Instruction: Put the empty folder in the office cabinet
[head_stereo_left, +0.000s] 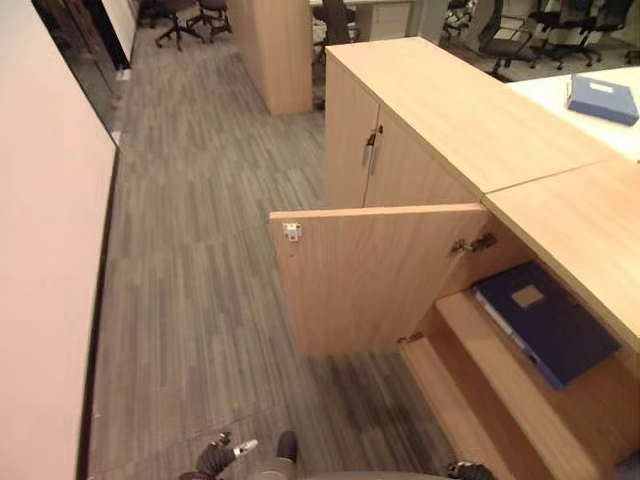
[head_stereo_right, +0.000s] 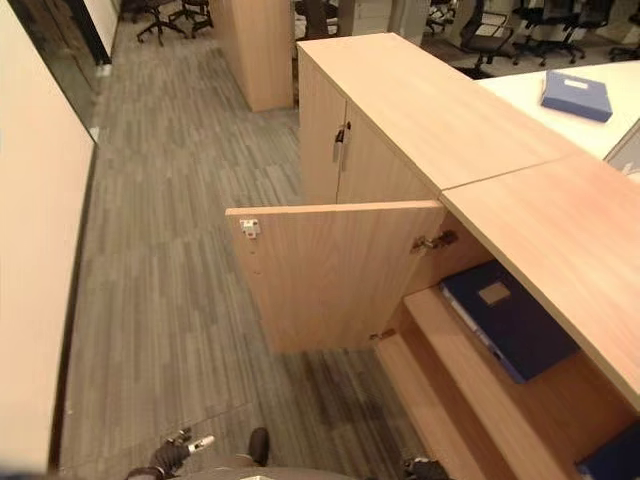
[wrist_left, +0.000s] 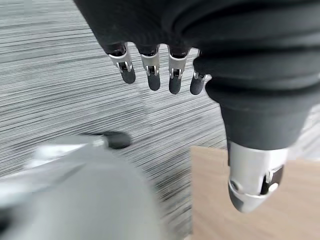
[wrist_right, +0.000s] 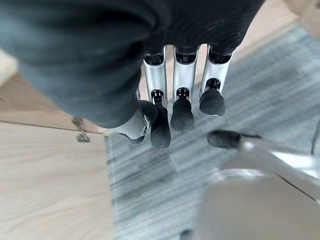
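A dark blue folder (head_stereo_left: 550, 325) with a tan label lies flat on the upper shelf inside the light wood office cabinet (head_stereo_left: 450, 100). The cabinet door (head_stereo_left: 370, 275) stands swung wide open toward the aisle. My left hand (head_stereo_left: 225, 452) hangs low over the carpet, well short of the door. In the left wrist view its fingers (wrist_left: 152, 70) are straight and hold nothing. My right hand (head_stereo_left: 468, 470) hangs low by the cabinet's bottom shelf. Its fingers (wrist_right: 182, 85) are relaxed and empty over the carpet.
A lighter blue folder (head_stereo_left: 603, 98) lies on the white desk (head_stereo_left: 560, 95) behind the cabinet. A pale wall (head_stereo_left: 50, 250) runs along the left. The grey carpet aisle (head_stereo_left: 190, 200) leads to a wooden column (head_stereo_left: 275, 50) and office chairs (head_stereo_left: 180, 15).
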